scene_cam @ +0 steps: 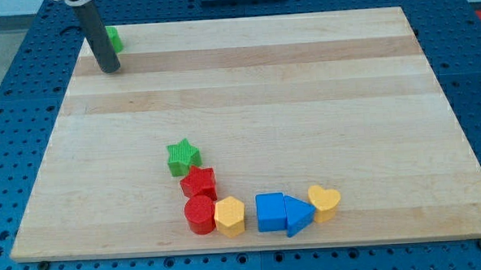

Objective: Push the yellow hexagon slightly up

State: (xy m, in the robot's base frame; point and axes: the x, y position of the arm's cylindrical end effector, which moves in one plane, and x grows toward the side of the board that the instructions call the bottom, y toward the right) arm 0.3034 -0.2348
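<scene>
Eight blocks lie on the wooden bench (303,83), seven of them gathered near the view's bottom edge. We find the yellow hexagon (229,216) there, low and left of centre, touching the red cylinder (200,214) on its left. Above that cylinder sits a second red block (199,183), its shape hard to make out, and above that again, touching or very nearly so, a green star (182,156). To the hexagon's right, across a small gap, we see a blue cube (270,212) pressed against a blue triangle (298,215), and a yellow heart (325,202) touching the triangle's far side.

Our arm carries no end effector that opens or closes, only a dark rod, so we have no grip width to report. My tip (109,70) rests on the bench near the view's top left corner, well apart from the yellow hexagon and the whole lower cluster. Just behind the rod, partly hidden by it, a small green block (114,39) shows at the bench's top edge; we cannot tell its shape, nor whether the rod touches it.
</scene>
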